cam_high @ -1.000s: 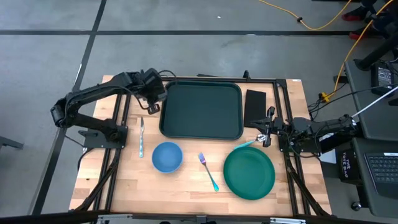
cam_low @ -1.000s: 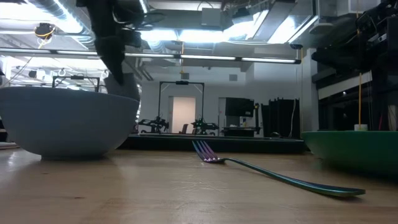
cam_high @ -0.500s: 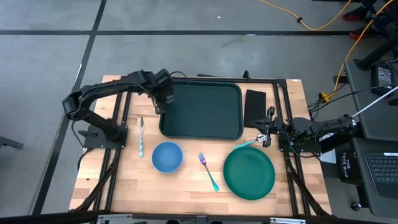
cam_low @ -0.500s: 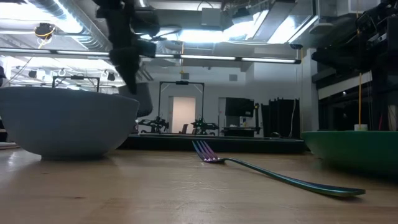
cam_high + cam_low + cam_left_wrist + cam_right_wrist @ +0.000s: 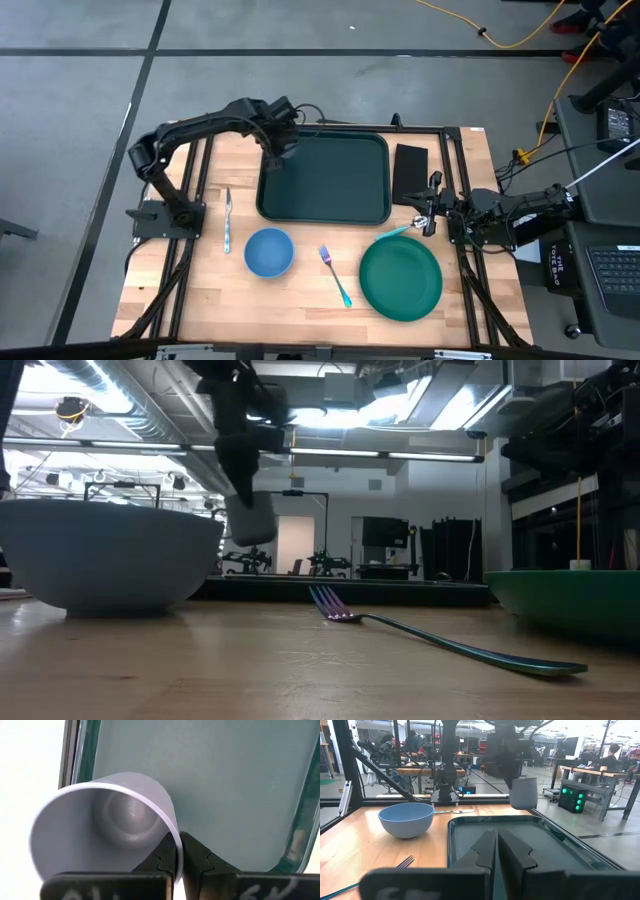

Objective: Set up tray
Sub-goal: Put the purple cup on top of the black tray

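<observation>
Tableware on a wooden table [image 5: 300,290], bright workshop beyond.

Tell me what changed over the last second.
The left end effector, shut on the pale cup's rim, carried it from beside the tray's left edge to over its far left corner. The right end effector, bowl, plate, fork and napkin stayed put.

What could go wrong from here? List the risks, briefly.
1. The left hand pinches only the rim of the pale cup, which hangs above the tray; it could slip or swing out.
2. The cup is over the tray's corner, so if lowered there it might catch the raised rim and tip.
3. The right hand waits beside the black napkin, near the tray's other end.
</observation>
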### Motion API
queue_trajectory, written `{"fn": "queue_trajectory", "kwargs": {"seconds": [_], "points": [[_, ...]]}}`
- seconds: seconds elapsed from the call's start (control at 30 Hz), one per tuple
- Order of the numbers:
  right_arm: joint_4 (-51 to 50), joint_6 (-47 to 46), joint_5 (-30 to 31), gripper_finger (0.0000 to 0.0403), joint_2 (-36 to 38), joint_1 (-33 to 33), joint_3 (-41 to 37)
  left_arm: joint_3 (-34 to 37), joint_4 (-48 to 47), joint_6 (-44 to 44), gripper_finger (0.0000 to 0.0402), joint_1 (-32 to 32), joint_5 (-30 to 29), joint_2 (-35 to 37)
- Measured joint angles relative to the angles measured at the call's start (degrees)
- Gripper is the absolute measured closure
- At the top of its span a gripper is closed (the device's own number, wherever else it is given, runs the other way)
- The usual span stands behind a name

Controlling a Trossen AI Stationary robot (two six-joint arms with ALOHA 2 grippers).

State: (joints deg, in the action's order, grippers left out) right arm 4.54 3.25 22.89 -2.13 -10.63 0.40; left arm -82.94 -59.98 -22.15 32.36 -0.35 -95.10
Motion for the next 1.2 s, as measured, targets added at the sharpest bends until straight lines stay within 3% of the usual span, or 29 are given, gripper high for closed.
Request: {"fn": "queue_trajectory", "kwargs": {"seconds": [0.63, 1.0, 1.2], "points": [[-0.02, 0.02, 0.0, 0.0377, 0.0, 0.0, 0.0, -1.88, 0.19, -5.68, 0.0399, 0.28, 1.08, -9.3], [-0.02, 0.05, 0.0, 0.0377, 0.0, 0.02, 0.0, -13.76, -4.87, -7.16, 0.0399, 1.81, 1.08, -15.43], [-0.02, 0.11, -0.02, 0.0377, -0.01, 0.0, 0.0, -14.9, -5.02, -7.58, 0.0399, 3.74, 1.71, -17.81]]}}
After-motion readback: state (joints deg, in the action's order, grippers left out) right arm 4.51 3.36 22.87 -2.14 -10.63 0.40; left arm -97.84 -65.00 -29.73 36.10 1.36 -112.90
